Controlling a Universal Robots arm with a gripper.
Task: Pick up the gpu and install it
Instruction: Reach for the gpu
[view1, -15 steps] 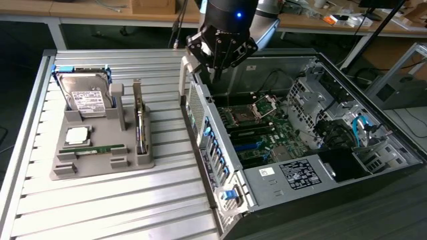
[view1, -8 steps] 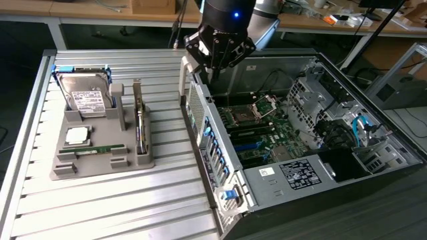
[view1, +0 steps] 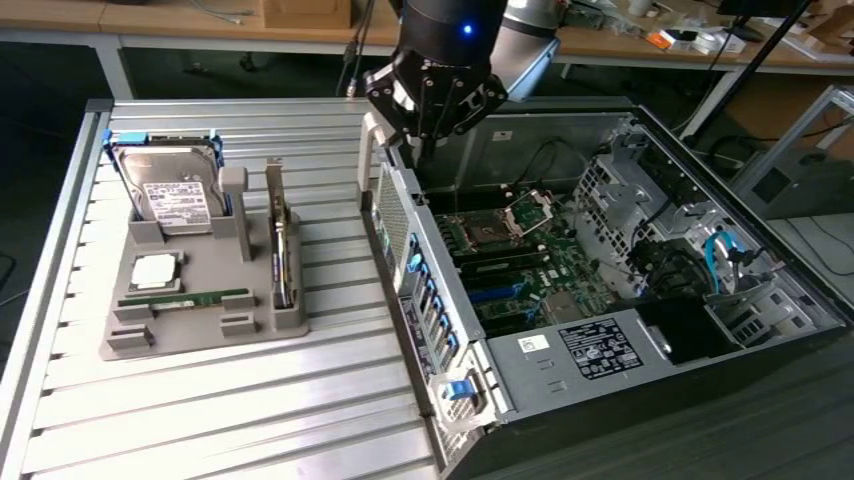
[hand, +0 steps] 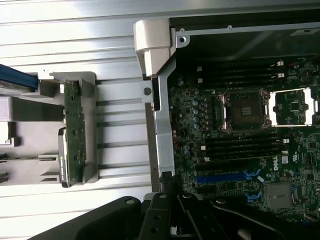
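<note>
my hand (view1: 424, 135) hangs over the case (view1: 400, 200) wall, and it's shut. the gpu (view1: 280, 240) stands on edge in the grey holder (view1: 187, 335) on the table (view1: 267, 420), off to the exterior view's left, its long axis parallel to that wall.

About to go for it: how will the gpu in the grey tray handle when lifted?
The gpu is a thin board, so probably stiff and light. Standing on edge in its tray slot, it may tip if nudged sideways.

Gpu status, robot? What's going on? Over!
Gripper above computer case edge, off the gpu. Gpu on edge in grey tray, untouched. Beside it, hard drive.
</note>
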